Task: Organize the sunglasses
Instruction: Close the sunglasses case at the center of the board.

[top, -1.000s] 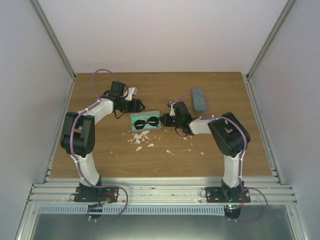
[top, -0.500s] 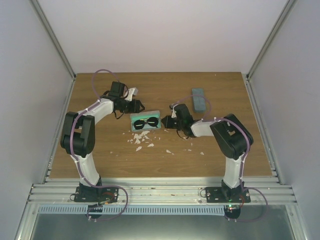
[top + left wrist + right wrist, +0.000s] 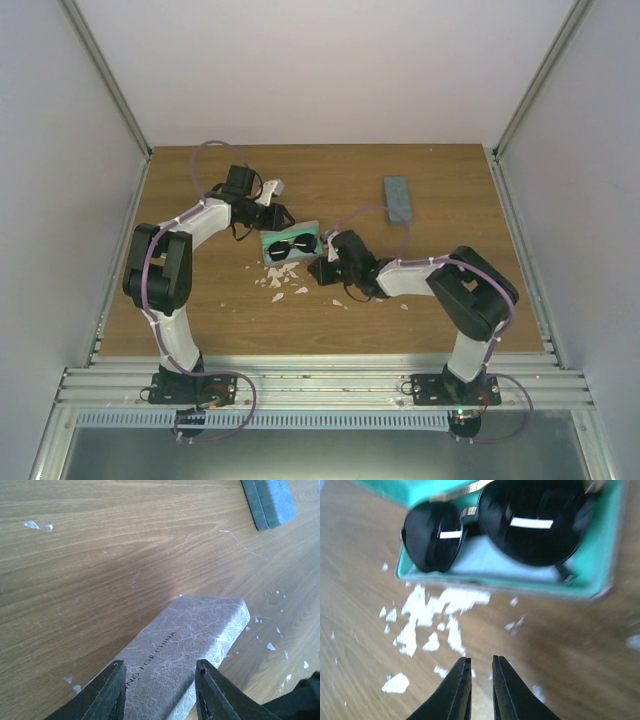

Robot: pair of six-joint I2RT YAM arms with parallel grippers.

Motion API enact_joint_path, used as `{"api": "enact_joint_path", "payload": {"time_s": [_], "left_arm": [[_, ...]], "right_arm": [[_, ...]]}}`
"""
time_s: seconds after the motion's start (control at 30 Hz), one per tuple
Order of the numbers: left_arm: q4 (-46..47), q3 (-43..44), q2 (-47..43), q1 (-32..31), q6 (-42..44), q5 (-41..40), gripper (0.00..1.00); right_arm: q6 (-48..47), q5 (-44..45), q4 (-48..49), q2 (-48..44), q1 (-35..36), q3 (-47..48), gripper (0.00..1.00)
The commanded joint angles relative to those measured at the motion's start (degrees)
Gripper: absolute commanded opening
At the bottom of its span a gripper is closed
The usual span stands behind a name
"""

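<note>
1 pair of sunglasses [image 3: 291,245], dark-lensed, lies in the open green-lined case [image 3: 606,555] at the centre of the top view. The left gripper [image 3: 160,665] straddles the grey lid [image 3: 200,625] — whether it clamps it, I cannot tell. The right gripper [image 3: 481,658], just below the case, is nearly closed — empty.

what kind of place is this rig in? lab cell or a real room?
Most likely a lab test cell: a wooden table boxed in by plain white panels, aluminium rails at the near edge, with the left arm and right arm bolted to them.
</note>
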Motion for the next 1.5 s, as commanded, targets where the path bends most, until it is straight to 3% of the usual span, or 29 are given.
{"api": "enact_joint_path", "payload": {"time_s": [0.0,0.4,0.8,0.97,1.1,1.2,1.4,1.47], "left_arm": [[0.5,-1.9,-0.5,-0.6,0.8,4.2,0.4],[4.0,-8.1,-3.2,-1.5,-1.4,6.6,0.28],[10.0,-16.7,-5.8,-5.4,-7.6,5.4,0.27],[8.9,-14.5,-8.6,-5.2,-7.7,1.9,0.33],[7.8,-11.9,-11.3,-5.1,-6.0,-3.4,0.57],[5.9,-11.4,-13.4,-5.2,-6.2,-11.1,0.69],[6.6,-19.1,-23.9,-5.0,-15.5,-23.1,0.77],[7.4,-22.7,-29.3,-5.0,-18.8,-25.3,0.78]], "right_arm": [[1.7,-1.1,3.3,4.3,3.2,-0.6,0.13],[5.2,4.0,5.4,12.2,4.3,5.1,0.07],[11.2,7.3,8.7,13.4,3.6,5.7,0.01],[12.1,10.8,11.7,4.8,3.6,-2.2,0.01],[9.4,14.8,6.1,-4.3,3.6,-6.4,0.03],[3.8,17.8,-2.3,-8.4,3.4,-5.2,0.23],[-25.2,12.3,-14.4,-8.3,1.9,4.8,0.93],[-35.3,6.9,-20.5,-5.1,1.6,10.6,0.99]]}}
